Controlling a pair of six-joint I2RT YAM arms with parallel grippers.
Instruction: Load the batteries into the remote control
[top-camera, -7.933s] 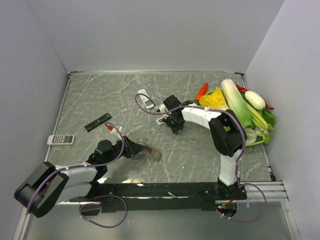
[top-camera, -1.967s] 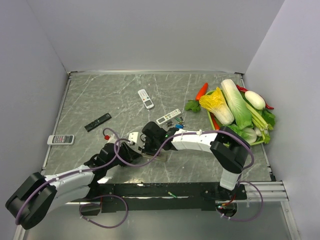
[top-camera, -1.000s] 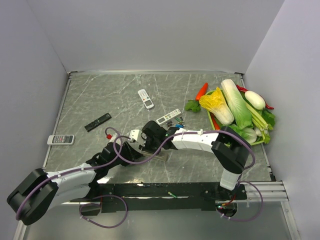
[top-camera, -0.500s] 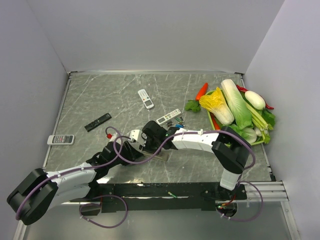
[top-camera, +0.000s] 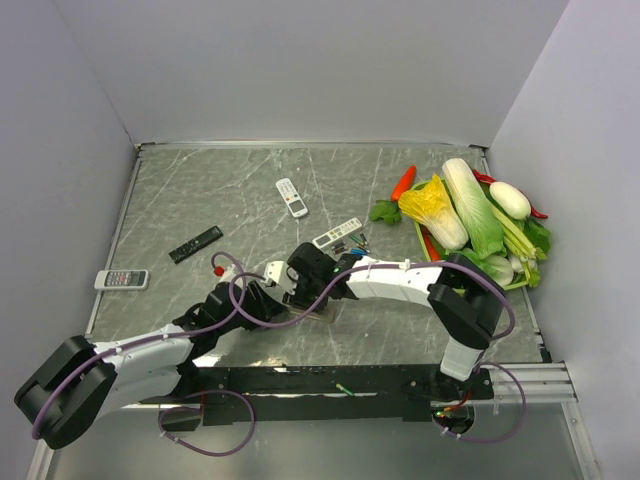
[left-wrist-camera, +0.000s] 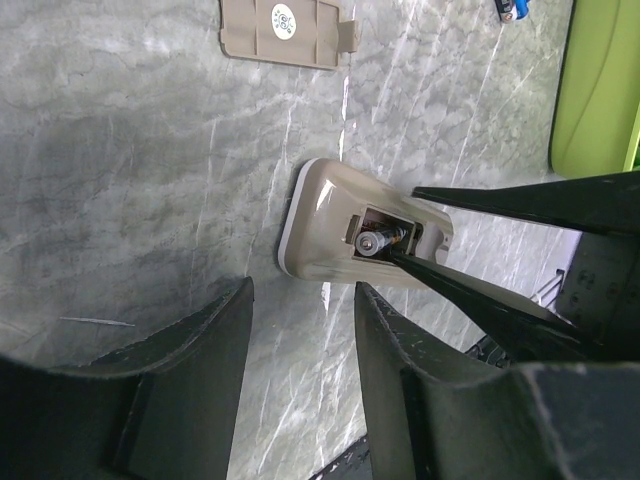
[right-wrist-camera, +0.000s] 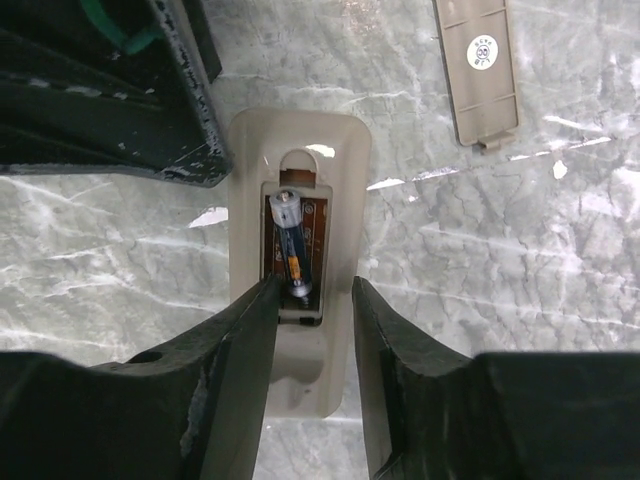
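Right pincer (right-wrist-camera: 315, 288) and left pincer (left-wrist-camera: 303, 290), both half-open and empty, hover by the remote control (right-wrist-camera: 340, 160); unheld, it may skid, popping the battery (right-wrist-camera: 290, 240) loose.

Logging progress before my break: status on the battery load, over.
Left gripper open at end of grey-beige rectangular remote control. Right gripper open, straddling its bay. One dark cylindrical battery lies in bay. Beige battery cover off, lying apart; nothing blocking.
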